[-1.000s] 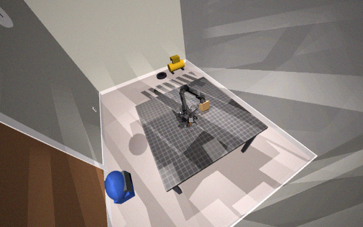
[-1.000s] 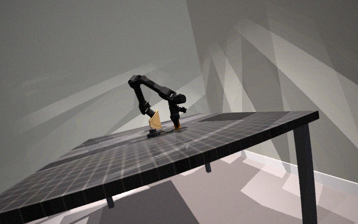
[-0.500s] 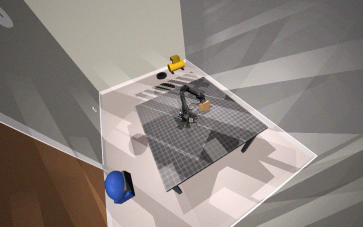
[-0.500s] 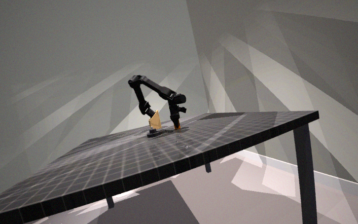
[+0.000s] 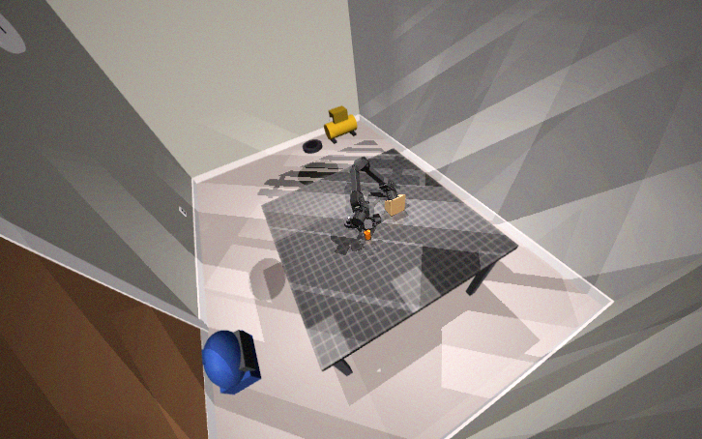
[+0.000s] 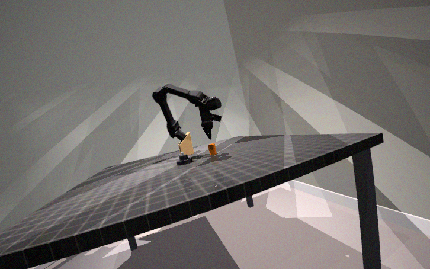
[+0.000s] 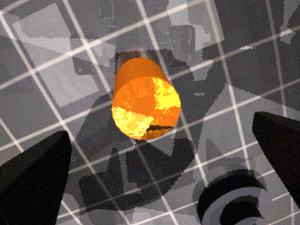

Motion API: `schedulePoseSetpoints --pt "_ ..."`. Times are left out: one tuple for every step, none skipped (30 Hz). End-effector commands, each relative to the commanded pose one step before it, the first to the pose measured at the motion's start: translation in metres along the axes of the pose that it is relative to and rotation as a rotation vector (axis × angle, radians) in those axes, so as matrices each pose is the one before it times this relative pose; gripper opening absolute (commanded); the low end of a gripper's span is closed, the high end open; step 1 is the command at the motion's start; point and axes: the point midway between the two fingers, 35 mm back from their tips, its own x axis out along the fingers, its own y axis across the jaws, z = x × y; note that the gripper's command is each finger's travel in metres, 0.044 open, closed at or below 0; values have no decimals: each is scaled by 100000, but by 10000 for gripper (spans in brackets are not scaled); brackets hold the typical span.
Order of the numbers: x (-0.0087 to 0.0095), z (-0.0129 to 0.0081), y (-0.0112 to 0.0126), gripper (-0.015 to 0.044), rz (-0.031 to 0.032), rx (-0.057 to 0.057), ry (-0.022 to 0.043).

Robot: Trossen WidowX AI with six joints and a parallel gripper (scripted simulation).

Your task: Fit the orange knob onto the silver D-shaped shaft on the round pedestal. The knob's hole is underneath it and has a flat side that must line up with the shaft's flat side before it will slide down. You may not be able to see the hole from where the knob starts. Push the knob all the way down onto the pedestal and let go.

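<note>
The orange knob (image 5: 367, 235) (image 6: 212, 149) (image 7: 145, 106) stands upright on the table, apart from the pedestal. Its underside and hole are hidden. Its top has bright patches and a short dark streak in the wrist view. My gripper (image 5: 365, 228) (image 6: 209, 138) (image 7: 163, 129) is open and empty. Its fingertips hang a little above the knob. The dark round pedestal (image 6: 184, 162) (image 7: 230, 181) stands to the knob's left in the exterior view and shows cut off at the lower right in the wrist view. Its small shaft (image 6: 182, 153) is bare; the flat side cannot be made out.
A tan block (image 5: 395, 205) (image 6: 186, 144) stands on the table (image 5: 362, 320) (image 6: 151, 196) by the arm's base, just behind the pedestal in the exterior view. The arm arches over the table between its base and the knob. Shadows and reflections cross the grid top.
</note>
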Motion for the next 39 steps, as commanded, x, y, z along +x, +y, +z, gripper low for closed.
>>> schedulePoseSetpoints --pt "149 -241 354 440 1603 95 1204" --pt "568 -1 -5 440 -11 4 16" --pt "564 -10 2 440 -12 5 23" --pt "187 -5 3 440 -4 2 10" --pt "0 0 0 440 0 0 0" --pt "27 2 -2 440 0 0 -2" --pt "82 6 -7 440 -1 -1 -4" --pt "137 10 -11 440 -1 -2 -7" --pt "165 11 -12 440 -2 -2 -8" --pt "165 11 -12 440 -2 -2 -7" --pt "165 10 -11 440 -2 -1 -6" --pt "165 9 -10 440 -2 -1 -6" --pt "165 8 -10 440 -2 -1 -5" --pt "164 8 -9 440 -2 -1 -4" --pt "164 7 -9 440 -2 -1 -3" --pt "166 6 1 440 30 48 -9" --pt "165 5 1 440 29 48 -9" --pt "165 5 2 440 29 48 -8" --pt "165 4 3 440 29 48 -8" --pt "163 3 0 440 19 32 -5" --pt "161 2 -1 440 12 22 -3" --pt "161 2 0 440 12 22 -2" --pt "161 1 0 440 11 22 -1" --pt "161 0 1 440 11 22 -1" --pt "160 0 2 440 11 22 0" --pt "160 -1 -5 440 -13 0 -1" --pt "162 -2 -4 440 -13 -6 3" --pt "162 -2 -3 440 -13 -13 8" --pt "161 -3 -3 440 -13 -13 9" --pt "161 -4 -2 440 -13 -13 10" --pt "161 -4 -1 440 -13 -13 11" --pt "161 -5 -1 440 -13 -13 12" --pt "160 -6 0 440 -13 -13 12" --pt "160 -7 1 440 -13 -13 14" --pt "160 -7 2 440 -13 -14 15" --pt "160 -7 4 440 -5 1 9" --pt "160 -8 4 440 -5 1 10" --pt "160 -8 5 440 -6 0 11" --pt "159 -9 5 440 -8 -6 14"
